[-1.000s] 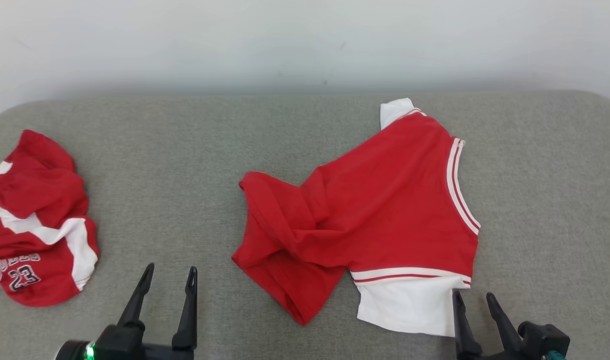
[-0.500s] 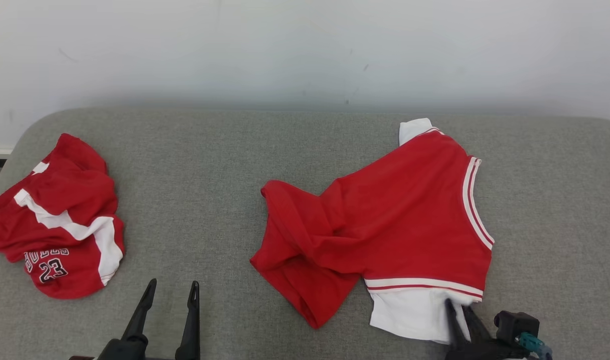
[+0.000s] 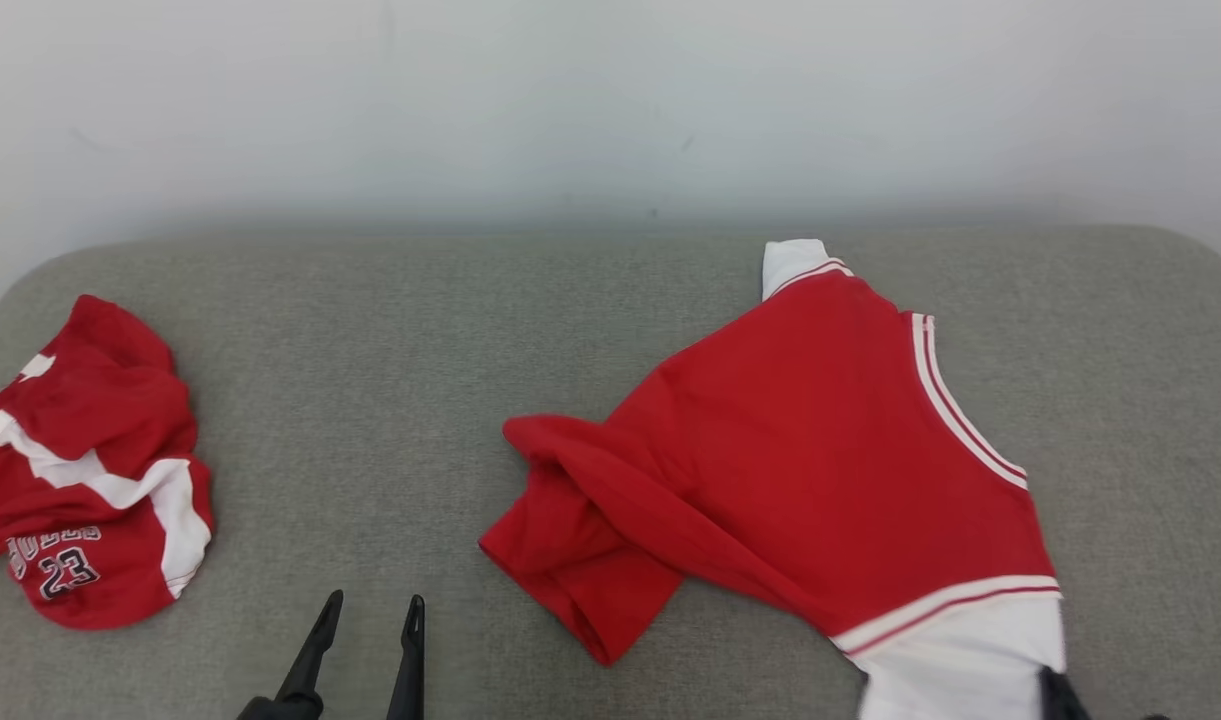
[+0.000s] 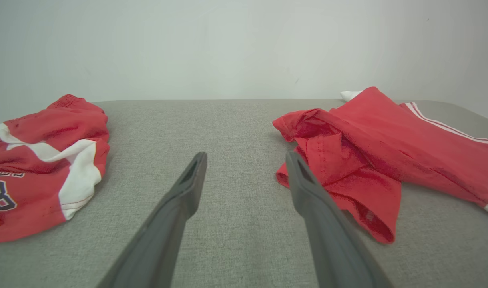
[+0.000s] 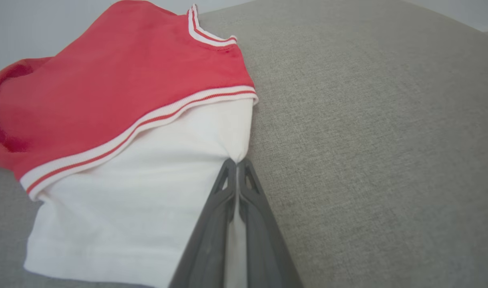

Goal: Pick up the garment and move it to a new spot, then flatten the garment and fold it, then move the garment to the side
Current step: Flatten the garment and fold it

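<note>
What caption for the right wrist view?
Right end effector pinching the white edge of the red garment on grey upholstery.

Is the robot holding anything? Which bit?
Yes. The right gripper pinches the red shirt by the edge of its white sleeve, jaws shut. The left gripper is open, holding nothing.
</note>
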You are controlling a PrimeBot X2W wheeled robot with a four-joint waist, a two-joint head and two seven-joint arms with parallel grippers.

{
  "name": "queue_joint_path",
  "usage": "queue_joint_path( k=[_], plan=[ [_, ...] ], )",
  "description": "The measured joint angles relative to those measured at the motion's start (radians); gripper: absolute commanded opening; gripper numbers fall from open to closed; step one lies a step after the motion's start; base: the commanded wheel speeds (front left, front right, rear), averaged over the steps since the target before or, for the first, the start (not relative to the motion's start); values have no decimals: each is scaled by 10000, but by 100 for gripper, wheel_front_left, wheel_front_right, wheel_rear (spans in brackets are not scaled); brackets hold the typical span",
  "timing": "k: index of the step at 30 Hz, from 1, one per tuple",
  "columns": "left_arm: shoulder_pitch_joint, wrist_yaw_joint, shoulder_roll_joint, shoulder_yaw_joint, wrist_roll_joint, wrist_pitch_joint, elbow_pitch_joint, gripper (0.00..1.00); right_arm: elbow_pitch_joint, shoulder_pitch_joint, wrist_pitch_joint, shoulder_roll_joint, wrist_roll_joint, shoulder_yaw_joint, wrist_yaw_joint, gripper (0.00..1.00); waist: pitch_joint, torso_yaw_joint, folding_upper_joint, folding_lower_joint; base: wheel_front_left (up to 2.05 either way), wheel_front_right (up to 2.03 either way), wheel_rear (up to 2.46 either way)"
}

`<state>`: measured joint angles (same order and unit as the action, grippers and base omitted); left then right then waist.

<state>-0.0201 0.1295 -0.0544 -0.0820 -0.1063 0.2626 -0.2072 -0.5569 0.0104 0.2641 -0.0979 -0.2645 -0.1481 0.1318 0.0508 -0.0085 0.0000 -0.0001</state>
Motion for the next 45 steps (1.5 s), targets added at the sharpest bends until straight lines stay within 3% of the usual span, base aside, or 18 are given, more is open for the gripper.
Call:
queue_joint_path(
  k=[8,9,10,19,26,36,45],
  plan=[
    [50,13,23,-125,-73,0,-128,100,180,509,0,-433,6,-686,0,0,110,-334,-1,1,0,0,0],
    [61,13,25,-157,-86,0,-155,100,75,485,0,-439,8,-700,0,30,129,-364,0,1,0,0,0],
    [74,13,29,-194,-86,0,-188,100,-10,419,-2,-437,48,-700,0,100,144,-388,0,1,0,0,0],
    [239,15,29,-357,-167,0,-382,100,1795,141,-2,-134,1214,-1164,0,100,81,-353,0,1,0,0,0],
    [730,15,-111,-1047,-190,0,-696,100,3158,199,0,307,1319,-307,0,100,175,-486,0,2,0,0,0],
    [1879,15,-360,-2560,-677,0,-2144,100,2986,-79,0,466,840,809,0,100,532,-869,0,2,0,0,0],
    [2768,17,-708,-2564,-1064,0,-3313,100,2949,-549,0,468,535,986,0,100,1020,-1335,0,2,0,0,0]
  ],
)
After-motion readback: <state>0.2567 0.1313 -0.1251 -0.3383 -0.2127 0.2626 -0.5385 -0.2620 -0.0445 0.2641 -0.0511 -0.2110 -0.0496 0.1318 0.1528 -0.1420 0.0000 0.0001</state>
